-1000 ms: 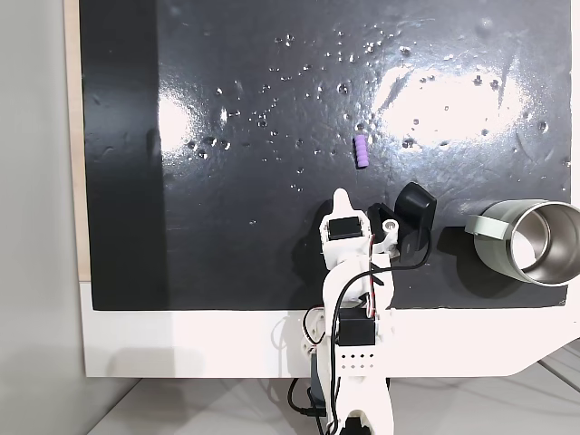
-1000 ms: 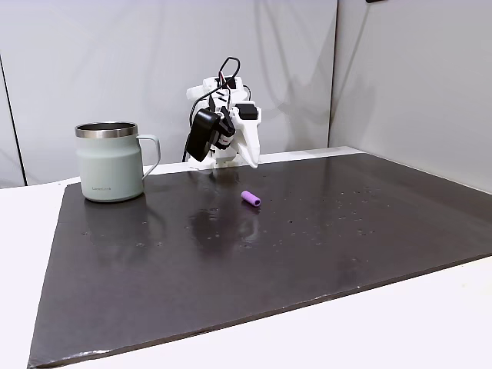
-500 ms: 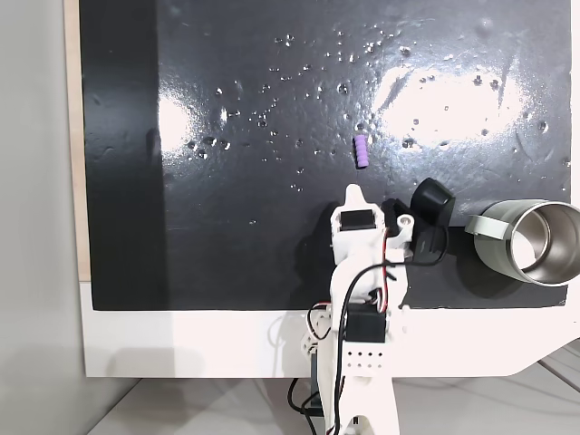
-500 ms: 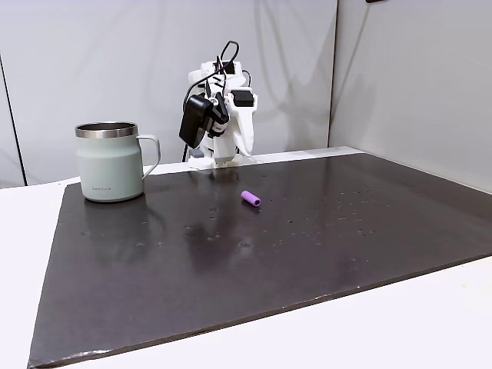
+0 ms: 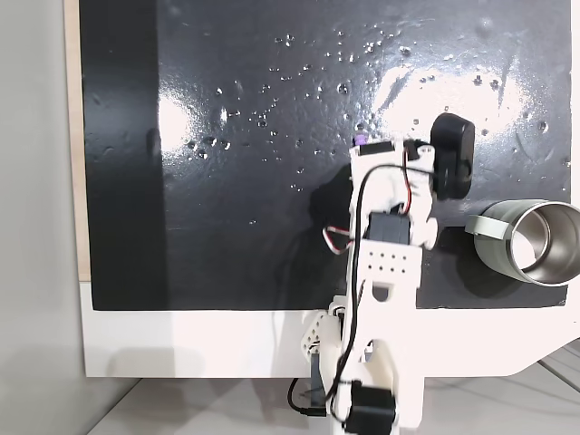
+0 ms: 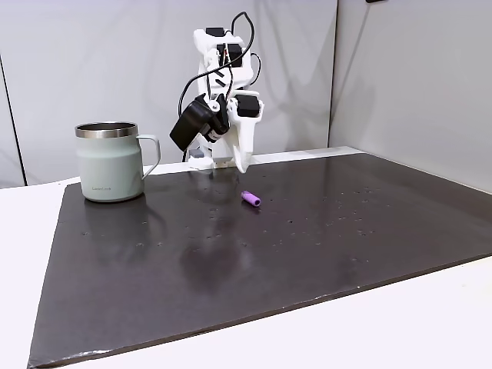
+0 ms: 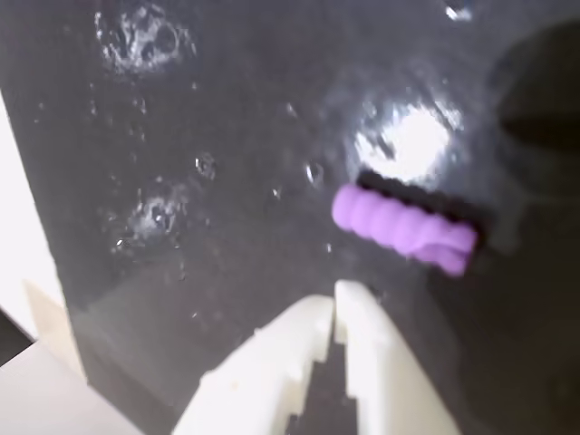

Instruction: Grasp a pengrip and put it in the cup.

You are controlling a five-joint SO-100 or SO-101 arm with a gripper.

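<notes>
The purple ribbed pengrip (image 7: 403, 229) lies flat on the black mat (image 6: 323, 254), just ahead and right of my gripper (image 7: 333, 299) in the wrist view. The white fingers are shut together with nothing between them. In a fixed view from the side, the gripper (image 6: 241, 169) hangs tip-down above the mat, a little behind the pengrip (image 6: 251, 198). From above, the arm (image 5: 385, 227) covers most of the pengrip (image 5: 360, 139). The grey-green steel cup (image 5: 535, 240) stands upright at the mat's right edge, also seen as the cup (image 6: 111, 161) at the left from the side.
The mat (image 5: 227, 181) is glossy, with small water spots and bright glare patches. A white table border (image 5: 181, 344) runs along its near edge. The arm's base and cables (image 6: 223, 61) rise behind the mat against a grey wall.
The arm has lifted and reached forward from near the mat's edge toward the pengrip, now covering most of it from above. Pengrip and cup have not moved.
</notes>
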